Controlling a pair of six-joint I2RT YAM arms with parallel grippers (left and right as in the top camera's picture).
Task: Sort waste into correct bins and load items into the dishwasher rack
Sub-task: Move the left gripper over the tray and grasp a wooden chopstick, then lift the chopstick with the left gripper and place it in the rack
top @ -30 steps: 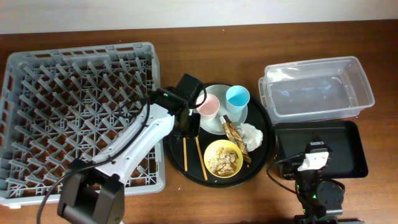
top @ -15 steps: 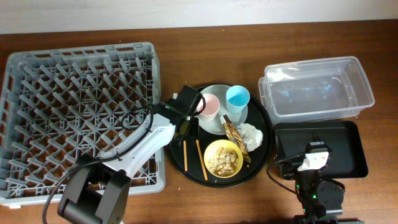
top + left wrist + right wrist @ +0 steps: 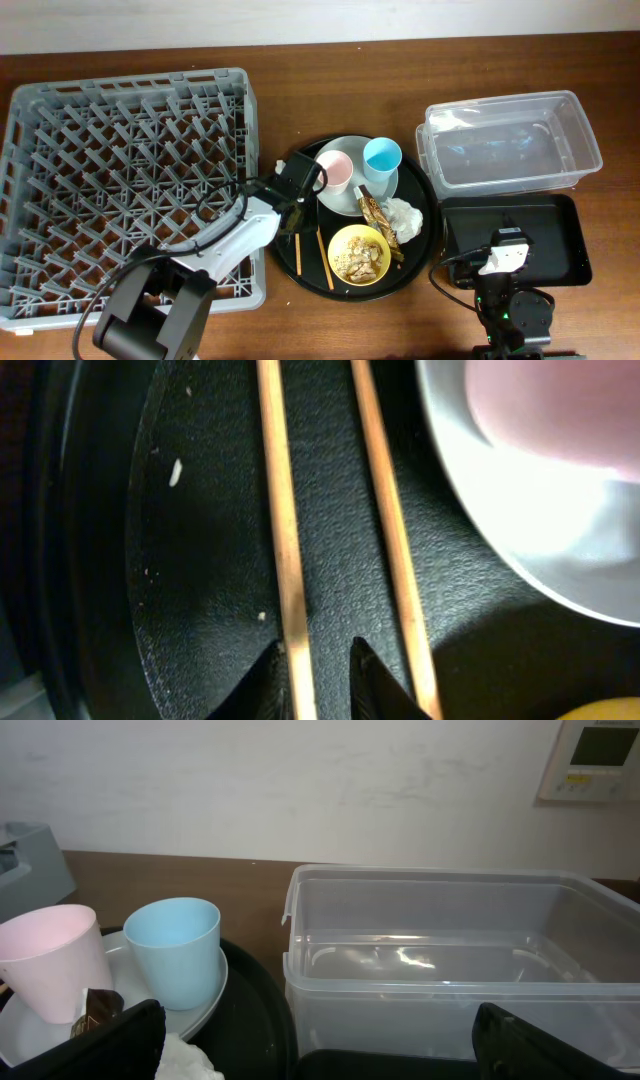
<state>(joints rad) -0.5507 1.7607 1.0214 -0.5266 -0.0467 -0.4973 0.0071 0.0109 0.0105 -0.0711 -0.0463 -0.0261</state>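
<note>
Since the thin wooden chopstick (image 3: 283,530) farther from the pale round plate (image 3: 520,540) lies flat on the round black tray (image 3: 200,590), pointing straight out from the left gripper (image 3: 318,682), whose narrowly parted jaws straddle it, unclamped; the right gripper (image 3: 330,1045) sits wide open, well apart.

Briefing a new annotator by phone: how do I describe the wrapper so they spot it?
Find the round black tray between the grey rack and the clear tub. The wrapper lies from the plate to the yellow bowl, beside the white napkin: the only shiny, gold-brown crinkled strip.
</note>
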